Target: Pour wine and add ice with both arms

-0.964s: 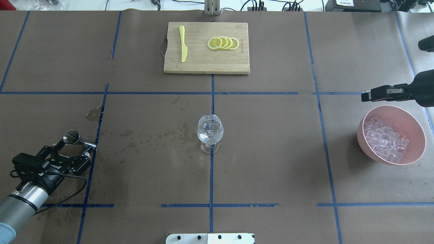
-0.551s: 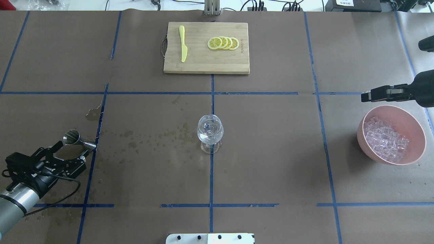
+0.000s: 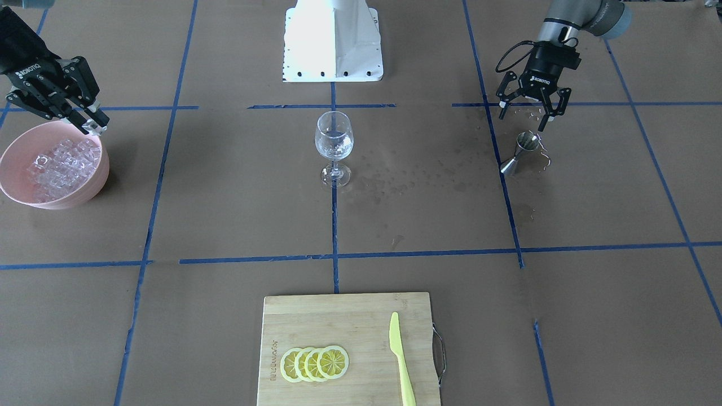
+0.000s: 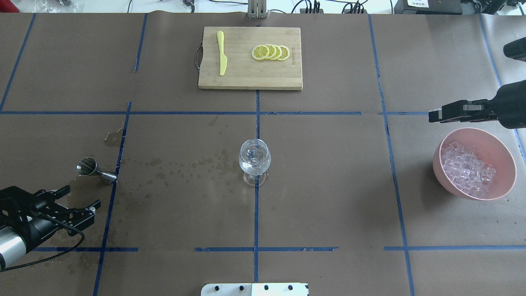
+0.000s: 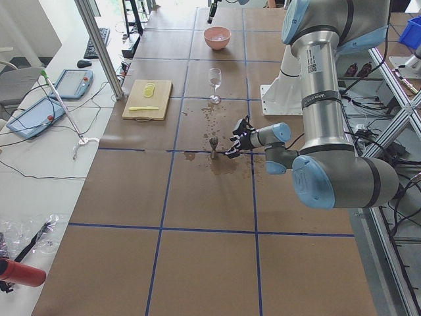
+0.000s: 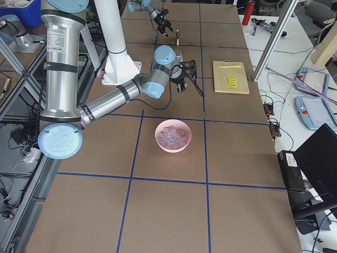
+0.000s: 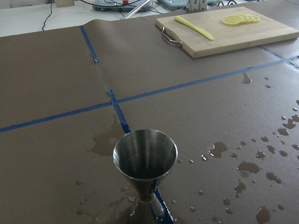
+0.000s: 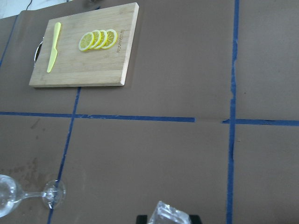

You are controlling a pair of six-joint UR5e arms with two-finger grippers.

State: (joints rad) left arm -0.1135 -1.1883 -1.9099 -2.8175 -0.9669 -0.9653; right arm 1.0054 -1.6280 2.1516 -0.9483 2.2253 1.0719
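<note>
Left gripper [image 4: 84, 195]: fingers spread wide, nothing between them.
Right gripper [image 4: 432, 116]: fingers drawn together on one ice cube [image 8: 170, 215]; the gripper points mostly down, with its tips tilted toward the robot's left.
Right wrist view alone: the held cube shows plainly at the bottom edge. The overhead view gives only the closed fingers side-on.
Left wrist view alone: the inside of the jigger [image 7: 145, 156], with no fingers in view.
Jigger: one, just ahead of the left gripper's tips and apart from them. It stands upright with its long axis vertical, mouth up, foot on a blue tape line.
Wine glass [image 4: 254, 158]: one, upright with its stem vertical, between the two grippers and well apart from both.
Wine [image 3: 334, 151]: a little clear liquid low in the glass, barely visible.
Ice [image 4: 468, 169]: too many cubes to count, in one pink bowl [image 4: 439, 158] below the right gripper, which hangs above the bowl's edge on the glass side.
Beyond the glass, far from both grippers: one cutting board [image 4: 246, 78], one yellow knife [image 4: 222, 55], four lemon slices [image 4: 271, 52].
</note>
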